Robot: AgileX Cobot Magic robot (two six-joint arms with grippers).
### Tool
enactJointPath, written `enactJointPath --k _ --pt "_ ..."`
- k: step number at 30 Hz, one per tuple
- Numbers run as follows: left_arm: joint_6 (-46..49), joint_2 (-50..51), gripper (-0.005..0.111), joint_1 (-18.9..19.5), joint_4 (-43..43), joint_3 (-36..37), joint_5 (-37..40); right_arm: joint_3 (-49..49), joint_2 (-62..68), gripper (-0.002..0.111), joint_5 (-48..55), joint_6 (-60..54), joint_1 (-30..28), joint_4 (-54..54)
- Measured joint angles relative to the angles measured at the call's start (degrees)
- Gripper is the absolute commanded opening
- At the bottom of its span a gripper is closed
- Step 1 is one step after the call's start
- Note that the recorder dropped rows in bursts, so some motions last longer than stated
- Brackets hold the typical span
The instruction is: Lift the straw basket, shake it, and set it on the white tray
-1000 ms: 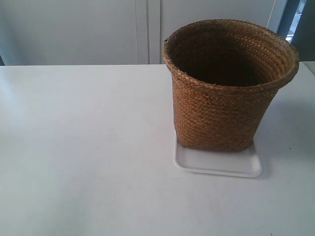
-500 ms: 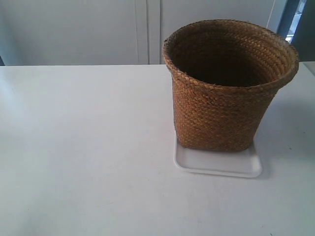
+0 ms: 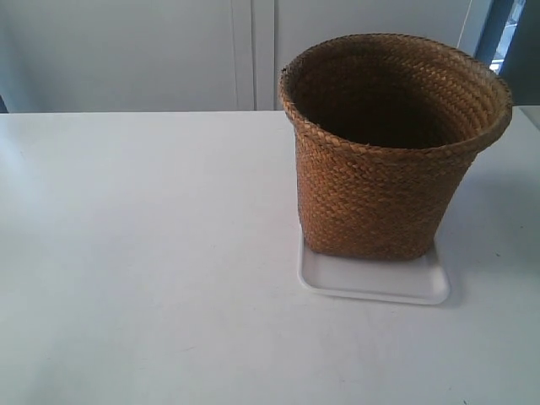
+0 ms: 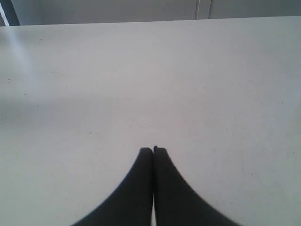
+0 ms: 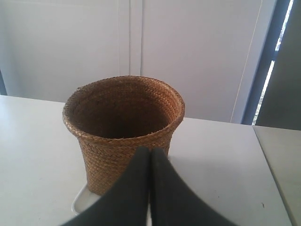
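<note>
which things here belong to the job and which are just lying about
Job:
brown braided-straw basket, standing on the glossy white rectangular plastic tray
left claw, shut
right claw, shut

Just there:
white table
pale cabinet doors behind

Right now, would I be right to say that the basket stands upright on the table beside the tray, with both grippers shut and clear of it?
Not quite: the basket stands upright on the tray, not beside it, as the exterior view shows. The rest holds: the left gripper and the right gripper are both shut and clear of it.
</note>
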Motion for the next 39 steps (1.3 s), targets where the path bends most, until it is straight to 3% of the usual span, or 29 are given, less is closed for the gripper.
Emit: enactJointPath --k 29,32,36,39 --pt "-0.1 0.0 0.000 0.0 0.0 0.0 0.0 0.4 0.0 0.000 -0.9 0.0 0.0 0.0" --pt "-0.1 0.0 0.000 0.0 0.0 0.0 0.0 5.8 0.1 0.000 -8.9 -0.4 0.0 -0.2" --pt "-0.1 0.0 0.000 0.0 0.0 0.0 0.0 21.8 -0.2 0.000 -35.5 -0.5 0.0 -0.5" --pt "-0.1 0.0 0.000 0.0 0.0 0.0 0.0 30.8 -2.8 0.000 -42.8 -0.6 0.0 -2.7"
